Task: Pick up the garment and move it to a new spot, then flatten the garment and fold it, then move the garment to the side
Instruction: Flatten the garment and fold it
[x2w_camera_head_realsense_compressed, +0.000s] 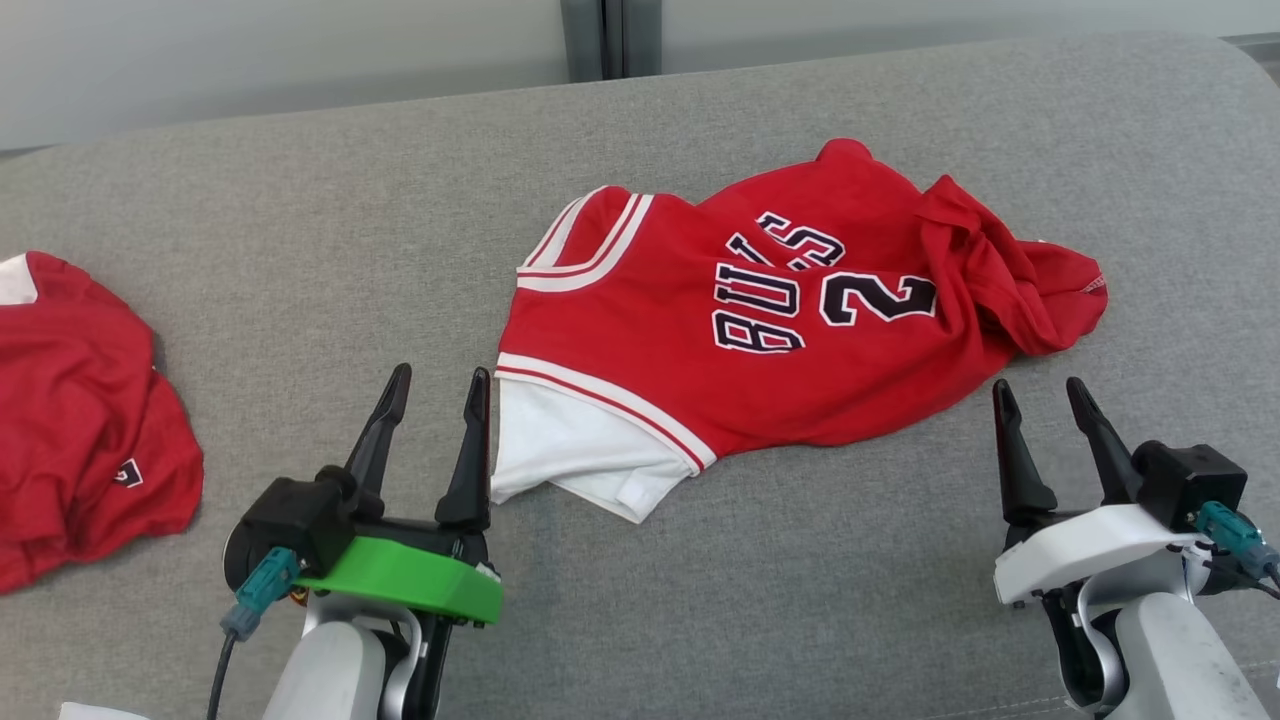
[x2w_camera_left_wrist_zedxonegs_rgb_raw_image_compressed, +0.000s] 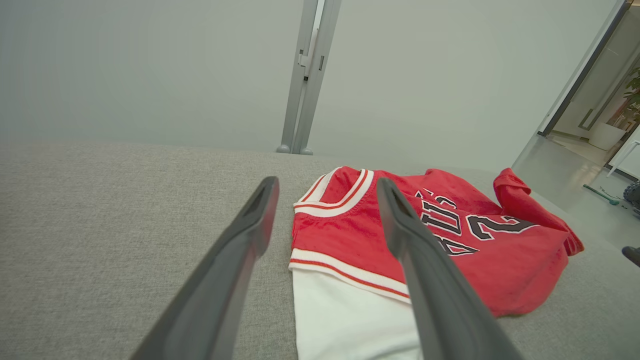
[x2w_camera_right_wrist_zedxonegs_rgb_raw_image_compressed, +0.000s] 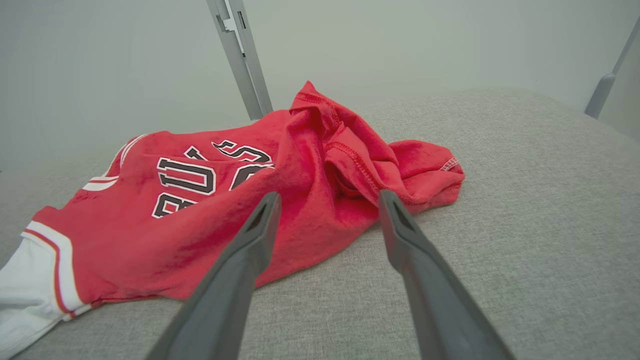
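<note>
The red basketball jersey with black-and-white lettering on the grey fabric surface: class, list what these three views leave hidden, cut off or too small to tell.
- Head view: the red basketball jersey is bunched at its right end; folds hide part of its lettering.
- Head view: a second red garment is cut off by the left edge.
- Left wrist view: a dark object at the right edge is cut off and too small to identify.

Red garment (x2w_camera_head_realsense_compressed: 790, 375), black white-edged lettering, white-and-red striped trim, white sleeve at 7 o'clock. Grey woven surface (x2w_camera_head_realsense_compressed: 300, 200). At 9 o'clock, another red cloth (x2w_camera_head_realsense_compressed: 80, 420), possibly white-trimmed.
</note>
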